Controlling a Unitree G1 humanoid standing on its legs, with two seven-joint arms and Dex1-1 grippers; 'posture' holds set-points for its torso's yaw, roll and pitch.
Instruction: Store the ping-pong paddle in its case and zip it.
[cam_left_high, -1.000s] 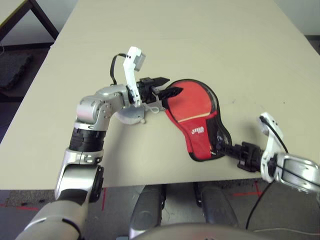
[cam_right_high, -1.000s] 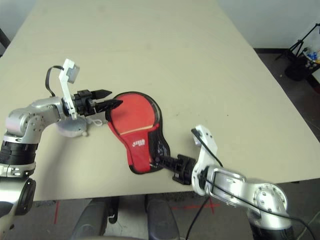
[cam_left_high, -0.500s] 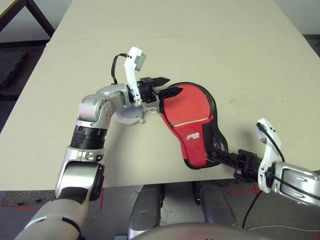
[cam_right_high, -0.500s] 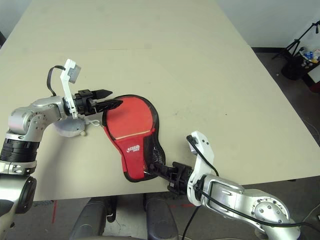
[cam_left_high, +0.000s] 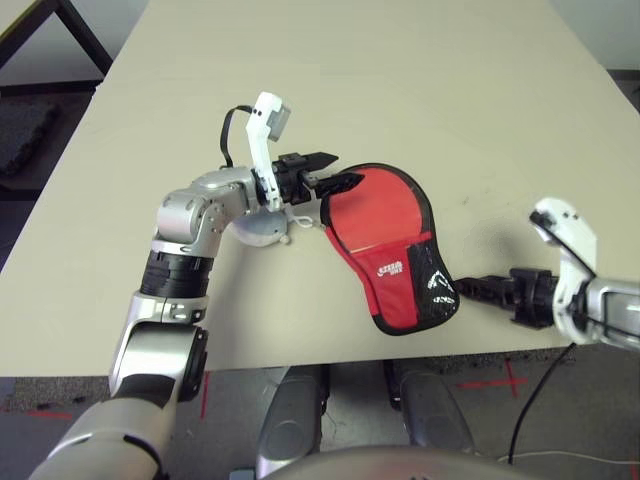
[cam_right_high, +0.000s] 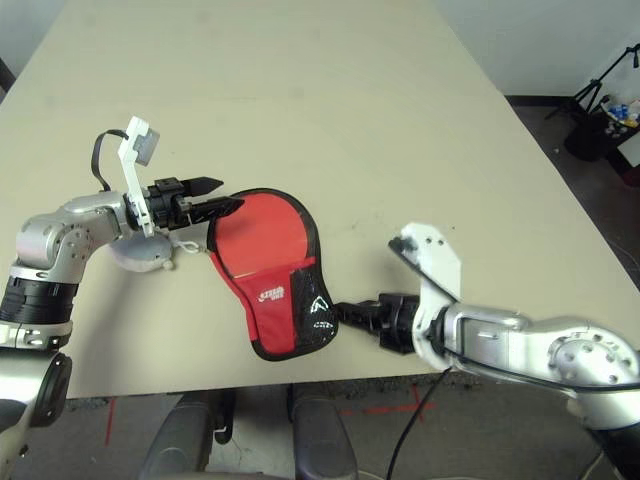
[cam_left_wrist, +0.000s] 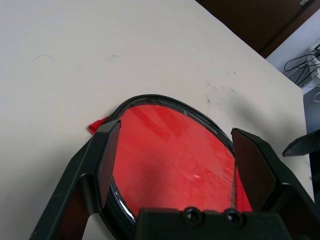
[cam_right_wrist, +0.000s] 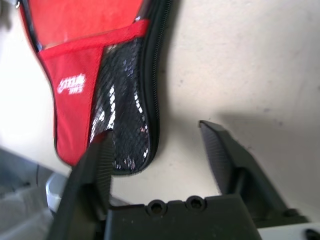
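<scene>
The right gripper (cam_right_wrist: 160, 165), which a moment ago pinched the narrow end of the red paddle-shaped fabric case (cam_left_high: 385, 240), has let go and drawn back; its black fingers now stand apart just beside the glossy black mesh pocket (cam_right_wrist: 122, 100). The release suggests the zipping is done or paused, though the zipper's state is unclear. The case lies flat on the matte beige table (cam_left_high: 400, 90) near its front edge. The left gripper (cam_left_high: 325, 170) has its jaws apart above the case's rounded end.
</scene>
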